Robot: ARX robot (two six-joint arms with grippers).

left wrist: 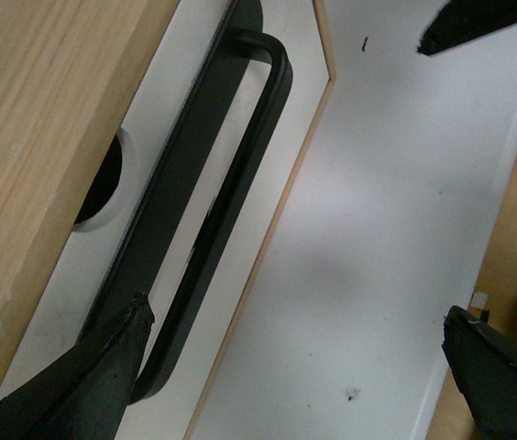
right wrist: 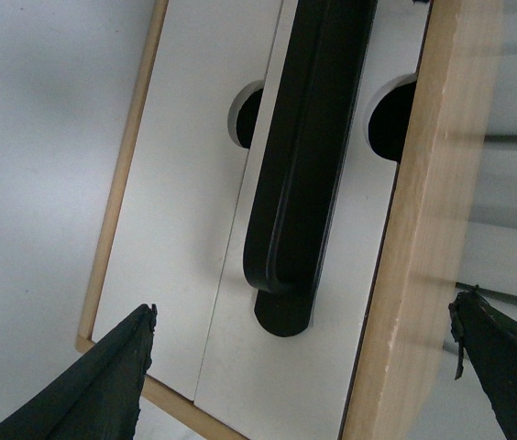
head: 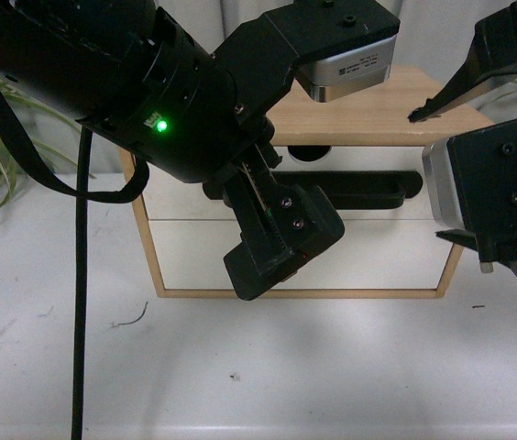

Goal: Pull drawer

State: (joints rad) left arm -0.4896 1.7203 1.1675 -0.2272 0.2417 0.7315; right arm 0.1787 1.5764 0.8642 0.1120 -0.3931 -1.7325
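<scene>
Left fingers (left wrist: 93, 385) stand wide apart and hold nothing. In the wrist view one of them overlaps an end of the black bar handle (left wrist: 268, 101) of the drawer (head: 368, 163), but I cannot tell if it touches. Right fingers (right wrist: 112, 385) are also spread wide and empty, with a rounded end of the handle between them and a little ahead. Drawer front sits level with the plain white front (head: 387, 257) below it, inside the wood cabinet (head: 378, 115) on the white table (head: 286, 367).
</scene>
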